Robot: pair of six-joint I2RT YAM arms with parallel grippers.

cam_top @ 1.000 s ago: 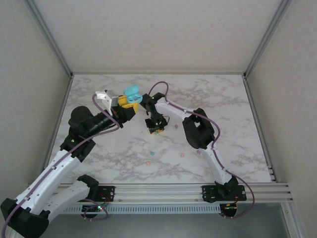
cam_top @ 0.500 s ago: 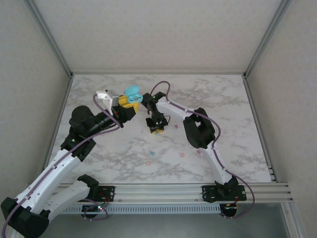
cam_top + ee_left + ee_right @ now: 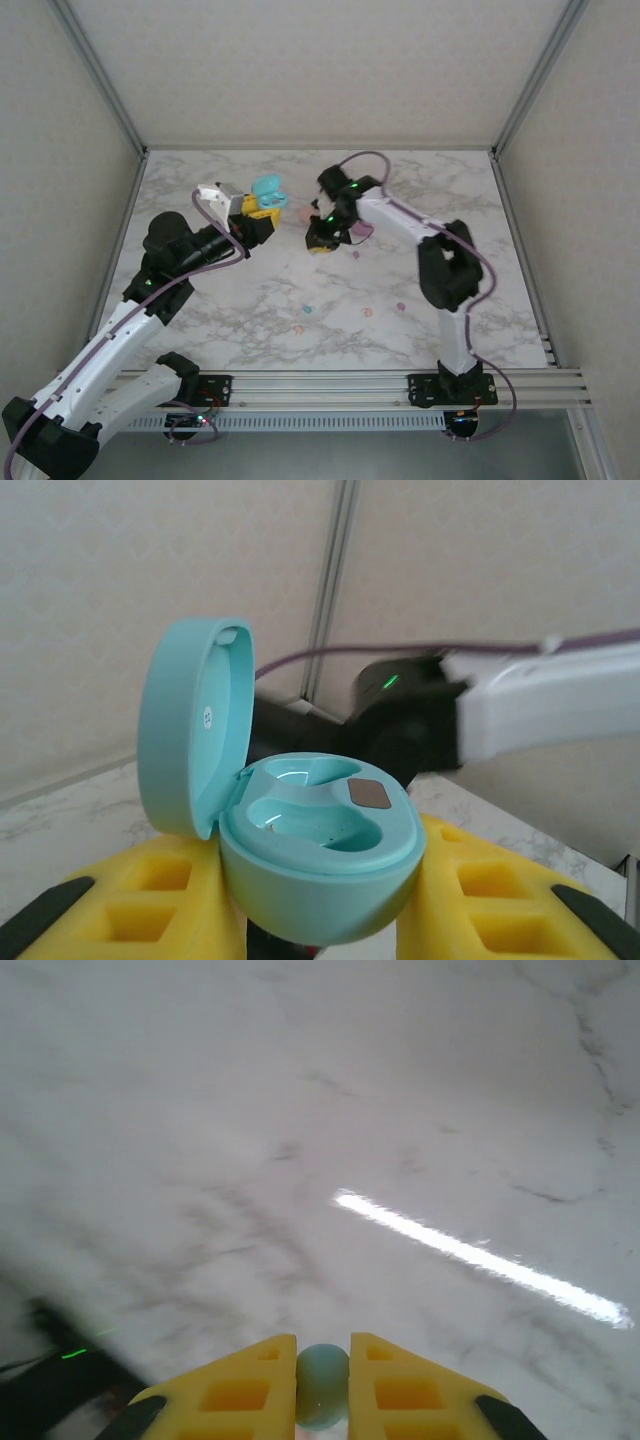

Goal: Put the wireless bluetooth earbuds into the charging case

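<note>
My left gripper (image 3: pixel 256 212) is shut on the teal charging case (image 3: pixel 267 190), held above the table at the back left. In the left wrist view the case (image 3: pixel 320 850) sits between the yellow fingers (image 3: pixel 150 900) with its lid (image 3: pixel 190 720) standing open at the left and both wells bare. My right gripper (image 3: pixel 320 240) hovers just right of the case, shut on a tiny teal earbud (image 3: pixel 322 1385) pinched between its yellow fingers (image 3: pixel 245 1385). Other earbuds lie on the marble: a teal one (image 3: pixel 308 310), an orange-pink one (image 3: pixel 298 327) and a purple one (image 3: pixel 400 306).
A lilac oval case (image 3: pixel 362 230) lies beside the right arm's forearm, with a small purple bud (image 3: pixel 355 253) just in front of it. Another pinkish bud (image 3: pixel 367 312) rests mid-table. Metal frame posts and grey walls bound the marble table (image 3: pixel 501 240).
The right gripper has closed on the teal earbud and risen off the table, while its arm swung right and back. The left arm and the case have barely moved.
</note>
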